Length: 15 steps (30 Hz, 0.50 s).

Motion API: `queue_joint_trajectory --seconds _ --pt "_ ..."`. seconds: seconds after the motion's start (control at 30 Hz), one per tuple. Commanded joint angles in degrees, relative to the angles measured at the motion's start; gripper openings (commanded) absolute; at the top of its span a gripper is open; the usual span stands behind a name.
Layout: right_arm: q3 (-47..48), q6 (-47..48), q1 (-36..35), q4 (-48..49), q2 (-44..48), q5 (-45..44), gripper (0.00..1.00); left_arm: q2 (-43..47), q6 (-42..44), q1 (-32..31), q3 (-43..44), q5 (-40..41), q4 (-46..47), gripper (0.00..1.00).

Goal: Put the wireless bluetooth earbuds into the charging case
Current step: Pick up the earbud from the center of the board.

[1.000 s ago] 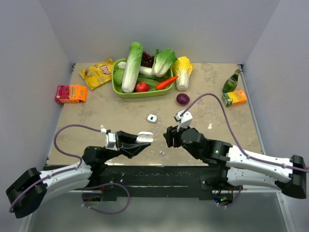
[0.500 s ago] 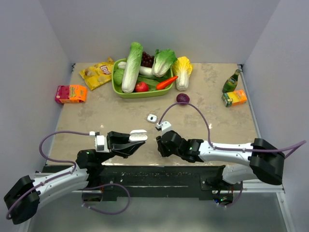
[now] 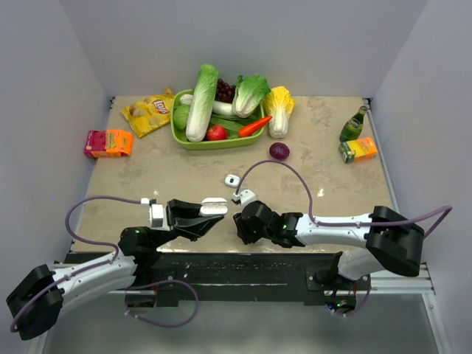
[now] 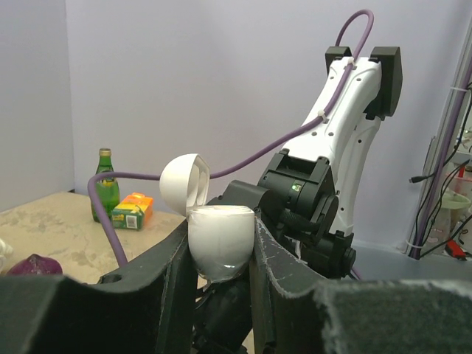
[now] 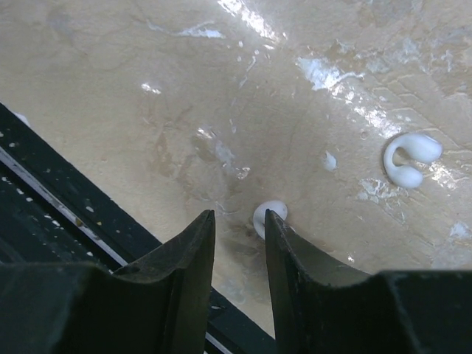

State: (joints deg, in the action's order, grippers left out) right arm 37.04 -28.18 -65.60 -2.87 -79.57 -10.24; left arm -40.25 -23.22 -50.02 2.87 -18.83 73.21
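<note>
While the left gripper clenches the case between its fingers, the lid hinged open and tipped back, the case sits clear of the table. Just right of the case, the right gripper points down at the table, jaws slightly apart and gripping nothing. One earbud lies on the table at the tip of one finger, outside the gap. A second earbud, C-shaped, lies on the table beyond the case. Farther beyond the case stands a green basket of vegetables, with an onion to its right.
</note>
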Motion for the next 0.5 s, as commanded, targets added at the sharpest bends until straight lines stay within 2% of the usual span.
queue_joint_trajectory --seconds 0.0,0.47 --pt "0.9 0.1 -0.1 0.6 -2.0 -0.8 0.37 -0.2 -0.2 -0.3 -9.4 0.5 14.3 0.00" --pt "0.8 0.1 -0.1 -0.1 -3.0 -0.8 0.43 -1.7 -0.1 -0.3 -9.4 0.3 14.8 0.00"
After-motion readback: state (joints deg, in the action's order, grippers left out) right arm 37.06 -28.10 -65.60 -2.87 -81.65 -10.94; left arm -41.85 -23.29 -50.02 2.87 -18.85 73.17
